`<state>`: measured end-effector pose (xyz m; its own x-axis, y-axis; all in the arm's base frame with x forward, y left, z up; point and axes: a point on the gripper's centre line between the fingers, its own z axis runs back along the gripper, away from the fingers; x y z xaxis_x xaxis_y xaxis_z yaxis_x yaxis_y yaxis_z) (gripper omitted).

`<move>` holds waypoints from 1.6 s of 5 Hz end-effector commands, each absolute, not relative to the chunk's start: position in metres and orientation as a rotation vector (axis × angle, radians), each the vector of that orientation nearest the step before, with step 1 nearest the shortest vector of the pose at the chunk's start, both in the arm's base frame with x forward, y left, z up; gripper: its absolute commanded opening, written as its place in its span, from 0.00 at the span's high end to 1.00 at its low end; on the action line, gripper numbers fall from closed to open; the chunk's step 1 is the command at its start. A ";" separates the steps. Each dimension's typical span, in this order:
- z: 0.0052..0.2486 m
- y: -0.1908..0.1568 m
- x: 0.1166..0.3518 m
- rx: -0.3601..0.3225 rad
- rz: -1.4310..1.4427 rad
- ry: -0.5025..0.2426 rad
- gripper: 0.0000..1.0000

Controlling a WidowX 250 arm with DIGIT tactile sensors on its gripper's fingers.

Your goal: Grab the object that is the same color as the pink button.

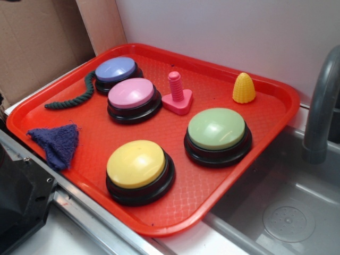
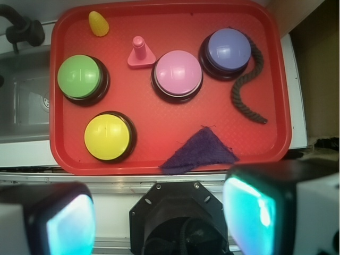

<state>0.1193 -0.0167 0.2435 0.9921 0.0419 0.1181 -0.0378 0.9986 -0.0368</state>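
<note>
Spread wide and empty, the end effector (image 2: 159,212) hangs off the tray's (image 2: 159,154) near edge. Past the pink button (image 2: 177,73) stands the pink bolt (image 2: 140,53), likely light, stiff and slick; pinch its ribbed post.

You've got the red plastic tray (image 2: 64,143) w/ the small pink ribbed toy bolt (image 2: 140,54) upright, just left of the pale-pink dome button (image 2: 178,73). Gripper fingers (image 2: 264,212) spread wide at near edge, nothing btwn them.
</note>
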 end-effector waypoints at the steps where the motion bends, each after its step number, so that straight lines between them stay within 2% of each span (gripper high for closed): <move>1: 0.244 -0.017 0.119 -0.034 0.040 -0.119 0.00; 2: 0.231 -0.014 0.146 -0.036 0.093 -0.148 0.00; 3: 0.210 -0.011 0.175 -0.077 0.154 -0.201 0.00; 4: 0.182 -0.011 0.207 -0.058 0.191 -0.234 0.00; 5: 0.151 -0.013 0.238 -0.046 0.175 -0.237 0.00; 6: 0.117 -0.023 0.267 0.016 0.136 -0.251 0.00; 7: 0.092 -0.022 0.285 0.075 0.111 -0.228 0.00; 8: 0.075 -0.023 0.296 0.078 0.095 -0.219 0.00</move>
